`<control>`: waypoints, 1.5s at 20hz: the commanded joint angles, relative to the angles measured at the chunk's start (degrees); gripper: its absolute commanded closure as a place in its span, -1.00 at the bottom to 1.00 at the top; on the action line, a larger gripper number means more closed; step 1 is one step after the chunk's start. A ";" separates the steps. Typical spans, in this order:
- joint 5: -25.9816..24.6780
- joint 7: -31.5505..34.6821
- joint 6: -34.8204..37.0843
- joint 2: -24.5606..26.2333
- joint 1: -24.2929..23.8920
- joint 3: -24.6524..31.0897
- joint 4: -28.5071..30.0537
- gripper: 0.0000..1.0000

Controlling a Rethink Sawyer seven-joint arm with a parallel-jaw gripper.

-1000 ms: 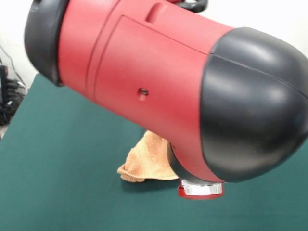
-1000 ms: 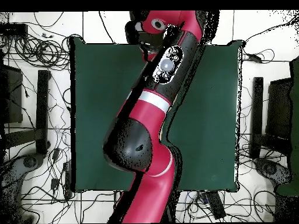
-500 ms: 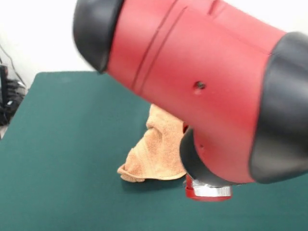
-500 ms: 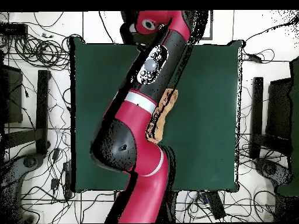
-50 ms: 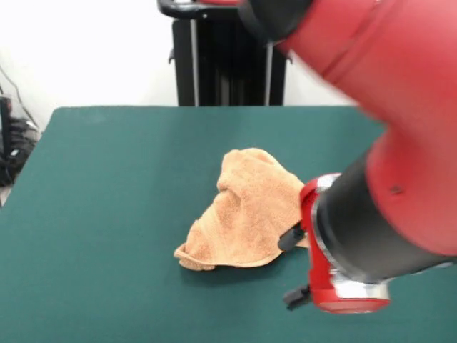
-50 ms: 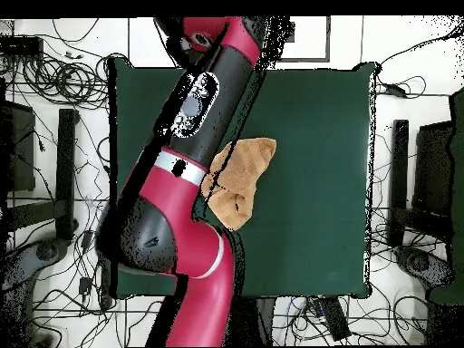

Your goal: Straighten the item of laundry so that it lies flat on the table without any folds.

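Towel (image 5: 246, 214): crumpled in a folded heap near the middle of the table (image 5: 107, 186), just beside the red arm (image 5: 378, 179).
Gripper: in view; fingers spread.
Arm in overhead view: crosses the towel's edge.

Orange-tan towel (image 5: 243, 214) (crumpled, folded over) mid green table (image 5: 107, 200)

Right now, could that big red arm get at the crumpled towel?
Probably yes. The towel lies bunched in the open on the table with nothing on or around it, and the arm hangs right beside it.
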 commanded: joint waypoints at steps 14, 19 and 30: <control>-4.54 3.75 -9.65 4.05 1.52 8.45 -3.13 -1.00; -6.14 -0.80 -10.98 4.69 -0.05 12.42 -3.12 -1.00; -5.79 -2.91 -11.81 6.11 -1.59 17.88 -5.30 -1.00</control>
